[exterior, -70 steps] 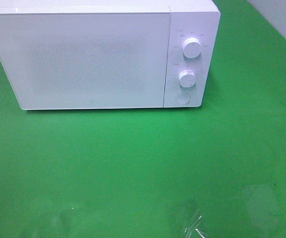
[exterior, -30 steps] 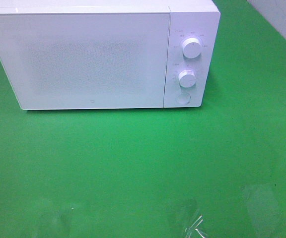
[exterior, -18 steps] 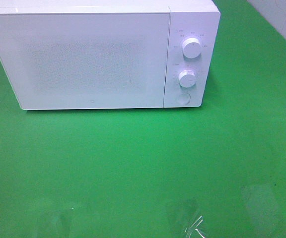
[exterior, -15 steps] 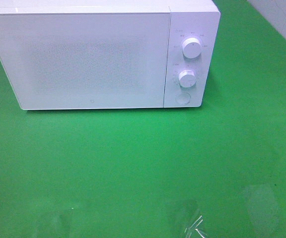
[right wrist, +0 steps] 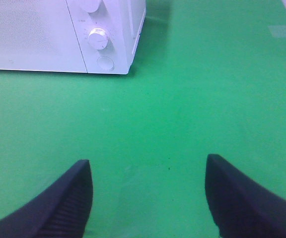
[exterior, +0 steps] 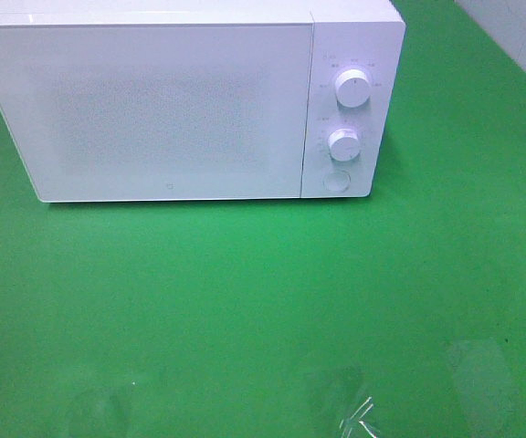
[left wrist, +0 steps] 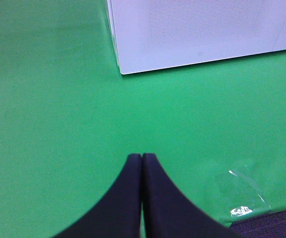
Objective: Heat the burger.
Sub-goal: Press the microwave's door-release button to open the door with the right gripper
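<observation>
High cam: white microwave (exterior: 172, 100) fills the upper left of the frame, door closed, with bare green table (exterior: 245, 310) below it. No burger in sight. It may be inside, can't tell.

Left wrist: left gripper (left wrist: 142, 159) has its jaws pressed together, empty.

Right wrist: right gripper (right wrist: 148, 168) is spread wide, empty.

The burger's probably light and squishy, so I'd pinch the bun's sides gently.

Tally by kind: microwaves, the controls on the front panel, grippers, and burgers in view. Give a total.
Microwave: 1
Knobs: 2, upper knob and lower knob
Round button: 1
Grippers: 2, left gripper shut, right gripper open
Burger: 0 in view
Total: 6
</observation>
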